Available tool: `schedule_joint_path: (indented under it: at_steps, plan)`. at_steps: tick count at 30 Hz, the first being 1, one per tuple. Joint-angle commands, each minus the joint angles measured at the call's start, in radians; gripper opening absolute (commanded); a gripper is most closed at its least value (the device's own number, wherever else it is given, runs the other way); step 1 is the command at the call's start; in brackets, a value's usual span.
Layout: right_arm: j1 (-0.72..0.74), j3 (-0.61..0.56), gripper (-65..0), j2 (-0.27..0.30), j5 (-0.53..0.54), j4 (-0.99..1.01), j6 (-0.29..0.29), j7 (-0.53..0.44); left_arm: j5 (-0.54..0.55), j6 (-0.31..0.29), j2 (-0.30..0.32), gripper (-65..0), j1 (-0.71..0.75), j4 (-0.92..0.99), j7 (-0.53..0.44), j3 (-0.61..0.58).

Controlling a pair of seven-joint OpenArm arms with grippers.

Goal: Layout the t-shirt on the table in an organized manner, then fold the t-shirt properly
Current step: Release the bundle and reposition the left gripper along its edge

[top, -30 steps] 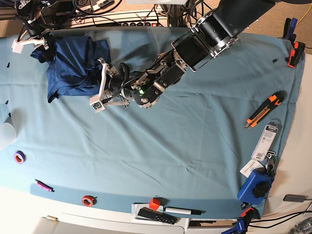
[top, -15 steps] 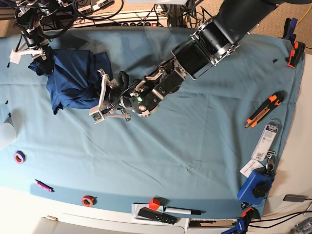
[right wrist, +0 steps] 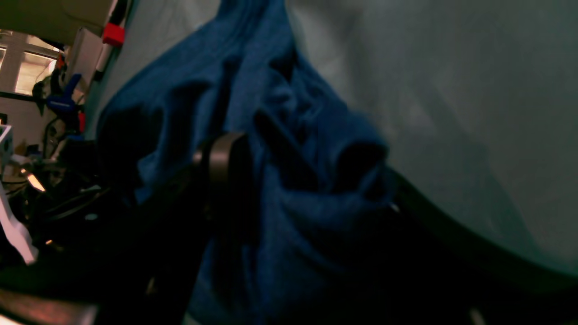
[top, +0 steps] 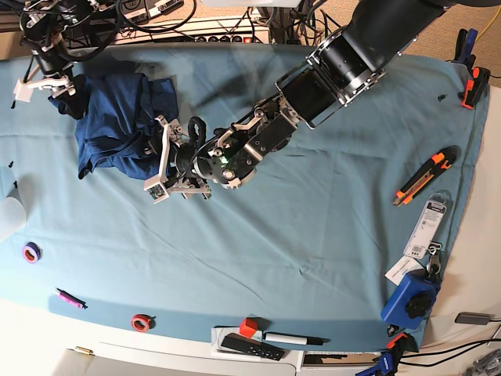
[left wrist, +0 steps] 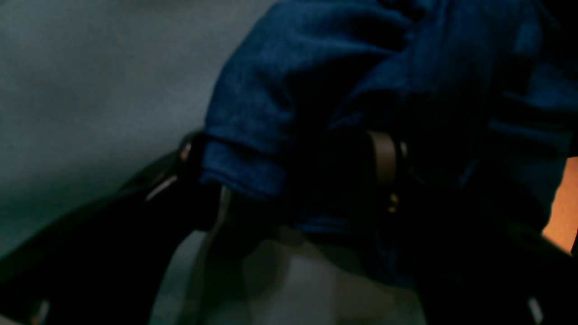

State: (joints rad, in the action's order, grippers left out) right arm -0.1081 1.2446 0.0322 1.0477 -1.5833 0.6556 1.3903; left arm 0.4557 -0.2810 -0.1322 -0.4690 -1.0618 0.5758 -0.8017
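The dark navy t-shirt (top: 117, 117) lies bunched in a heap at the far left of the teal table (top: 313, 235). At the heap's near right edge my left gripper (top: 159, 159) stands open. In the left wrist view its jaws are wide apart with a rolled fold of the t-shirt (left wrist: 280, 90) lying between them. My right gripper (top: 53, 82) is at the heap's far left corner. In the right wrist view it (right wrist: 307, 176) is also open, with bunched t-shirt fabric (right wrist: 289, 135) slumped between its spread fingers (right wrist: 221, 158).
An orange utility knife (top: 423, 176), a packaged item (top: 429, 223) and a blue device (top: 411, 299) sit along the right edge. Tape rolls (top: 31, 252) (top: 141, 322), a pink marker (top: 70, 298), a red cube (top: 248, 327) and a remote (top: 250, 346) line the near edge. Cables crowd the far edge.
Both grippers were shut on the shirt and have now spread their jaws. The heap has slumped slightly, and the left gripper has shifted a little toward the near edge.
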Motion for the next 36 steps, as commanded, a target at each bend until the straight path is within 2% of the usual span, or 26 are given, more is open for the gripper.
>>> schedule_joint_path:
  at_steps: [1, 9, 18, 19, 21, 24, 27, 29, 30, 31, 32, 34, 36]
  plan:
    - [0.003, 0.005, -35.6, 0.031, 0.032, -0.016, 0.006, -0.023, 0.004, -0.007, -0.025, -24.0, -0.029, -0.014, -0.018, 0.005]
    - [0.003, 0.005, -35.6, 0.114, 0.036, -0.017, 0.006, -0.022, -0.113, -0.006, -0.025, -24.0, -0.066, -0.014, -0.007, 0.006]
    - [0.003, 0.005, -35.6, 0.121, 0.036, -0.017, 0.006, -0.022, -0.172, 0.013, -0.025, -24.1, -0.133, -0.019, 0.045, 0.006]
    - [0.003, 0.005, -35.6, 0.121, 0.036, -0.017, 0.006, -0.022, -0.172, 0.032, -0.025, -25.3, -0.141, -0.024, 0.048, 0.006]
    - [0.003, 0.005, -35.6, 0.130, 0.036, -0.017, 0.008, -0.022, -0.172, 0.060, -0.025, -32.2, -0.158, -0.038, 0.063, 0.006]
    - [0.004, 0.005, -35.6, 0.163, 0.036, -0.017, 0.010, -0.023, -0.172, 0.060, -0.025, -42.8, -0.187, -0.053, 0.089, 0.006]
    - [0.003, 0.005, -36.5, 0.206, 0.036, -0.017, 0.010, -0.022, -0.172, 0.060, -0.025, -49.7, -0.217, -0.055, 0.116, 0.006]
    - [0.003, 0.005, -41.1, 0.230, 0.036, -0.017, 0.010, -0.020, -0.172, 0.060, -0.025, -55.8, -0.228, -0.055, 0.136, 0.011]
    - [0.003, 0.005, -46.3, 0.239, 0.037, -0.017, 0.010, -0.017, -0.167, 0.060, -0.025, -60.1, -0.229, -0.055, 0.146, 0.019]
    - [0.003, 0.005, -54.1, 0.245, 0.043, -0.017, 0.010, -0.010, -0.155, 0.060, -0.025, -65.0, -0.229, -0.055, 0.158, 0.030]
    - [0.003, 0.005, -62.8, 0.248, 0.063, -0.017, 0.010, 0.001, -0.130, 0.058, -0.025, -65.0, -0.228, -0.055, 0.173, 0.042]
    - [0.003, 0.005, -65.0, 0.247, 0.151, -0.017, 0.010, 0.006, -0.040, 0.010, -0.025, -65.0, -0.226, -0.055, 0.210, 0.076]
    - [0.003, 0.005, -65.0, 0.246, 0.313, -0.017, 0.043, 0.006, 0.112, -0.090, -0.025, -65.0, -0.223, -0.056, 0.258, 0.123]
